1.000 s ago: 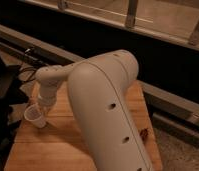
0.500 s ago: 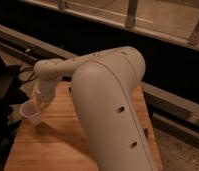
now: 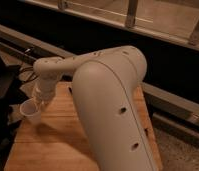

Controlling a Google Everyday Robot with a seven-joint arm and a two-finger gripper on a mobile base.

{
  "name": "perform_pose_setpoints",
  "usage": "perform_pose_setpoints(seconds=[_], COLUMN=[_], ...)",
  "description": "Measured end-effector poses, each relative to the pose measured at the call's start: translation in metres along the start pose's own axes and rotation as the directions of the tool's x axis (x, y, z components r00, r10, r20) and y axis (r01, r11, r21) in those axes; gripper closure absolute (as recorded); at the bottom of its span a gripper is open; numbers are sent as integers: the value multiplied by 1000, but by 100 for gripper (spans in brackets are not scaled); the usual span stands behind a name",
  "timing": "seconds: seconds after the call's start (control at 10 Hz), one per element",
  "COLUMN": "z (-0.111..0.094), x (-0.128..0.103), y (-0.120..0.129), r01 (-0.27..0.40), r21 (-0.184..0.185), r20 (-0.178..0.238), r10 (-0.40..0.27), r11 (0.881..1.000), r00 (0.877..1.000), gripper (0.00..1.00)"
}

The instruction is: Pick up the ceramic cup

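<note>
so my tool [image 3: 39,101] hangs at the end of my arm [image 3: 100,95], right against the ceramic cup [image 3: 30,111], coming down on the side of its rim that faces my arm. the ceramic cup sits tilted, its open mouth turned up and slightly away from my arm, over the far-left part of the wooden bench [image 3: 53,142]. its base has cleared the bench. my tool looks closed on the ceramic cup, one finger seemingly inside the rim and the other outside, though the contact itself is partly hidden by the wrist.

i judge this to be the lift step: the grasp appears made and the ceramic cup is well clear of the bench. the next move calls for a steady rise straight above the bench, keeping the pinch firm, since a tilted cup held by its rim could swing or slip. dark clutter [image 3: 4,90] lies beside the ceramic cup, beyond the bench edge, so drifting that way would be unwise.
</note>
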Motion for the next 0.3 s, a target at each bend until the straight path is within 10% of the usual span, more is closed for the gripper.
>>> perform_pose_setpoints(seconds=[0.3], z=[-2], x=[-1], y=[1], r01=[2], r21=[1], r20=[2], r10=[-2], r11=[1000], r00=[1000], gripper=[81])
